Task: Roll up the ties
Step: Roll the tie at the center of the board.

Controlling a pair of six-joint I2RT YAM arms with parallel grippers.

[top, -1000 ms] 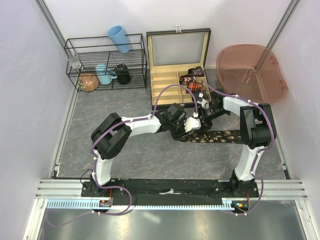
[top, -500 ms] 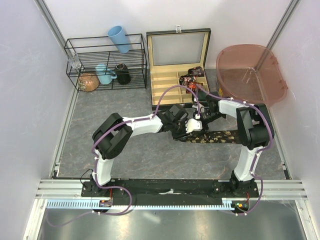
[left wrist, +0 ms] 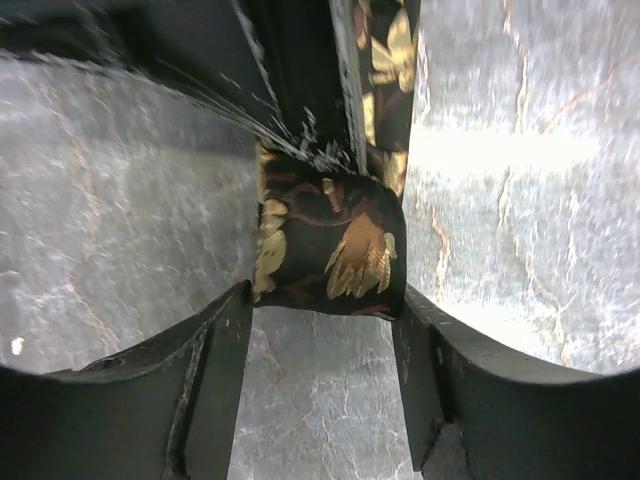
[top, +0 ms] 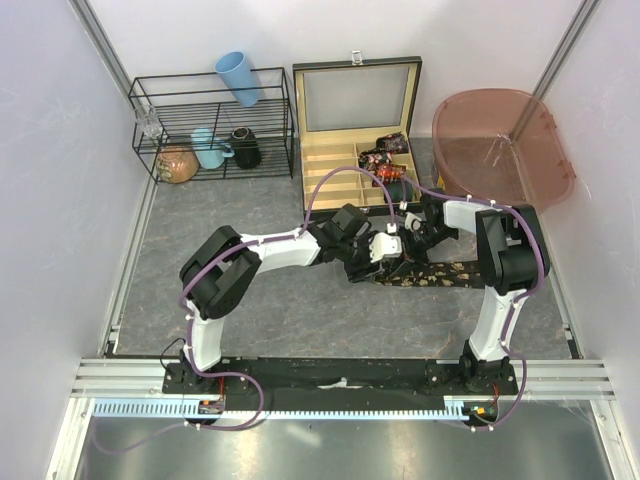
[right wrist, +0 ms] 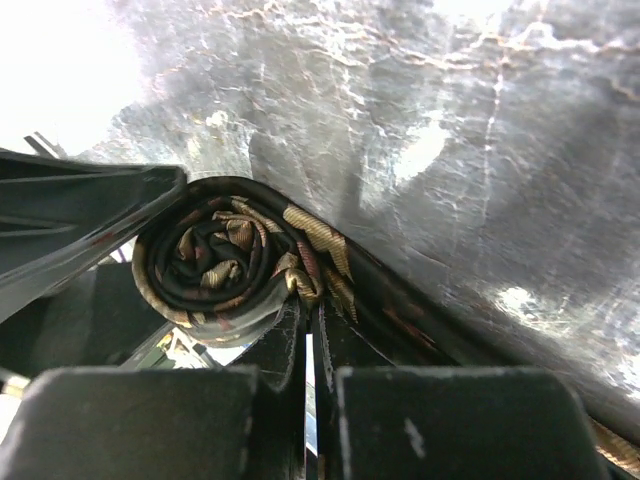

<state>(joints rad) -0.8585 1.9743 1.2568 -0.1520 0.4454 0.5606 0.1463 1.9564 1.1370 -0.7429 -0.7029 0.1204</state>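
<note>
A dark tie with gold leaf print lies on the grey table. Its flat strip [top: 440, 272] runs right, and its left end is wound into a coil [left wrist: 330, 245] [right wrist: 215, 260]. My left gripper [left wrist: 325, 320] [top: 383, 250] is open, one fingertip on each side of the coil. My right gripper [right wrist: 310, 300] [top: 408, 243] is shut, its tips pinching the tie's fabric where the strip leaves the coil. In the top view the two grippers meet over the coil and hide it. Other rolled ties [top: 385, 160] sit in the wooden box.
The open wooden box [top: 330, 170] with dividers stands just behind the grippers. A wire rack [top: 210, 120] at back left holds a blue cup [top: 238, 78] and a black mug [top: 246, 148]. A pink tub [top: 500, 140] sits at back right.
My right gripper has shut on the tie beside the coil. My left gripper has opened wider around the coil.
</note>
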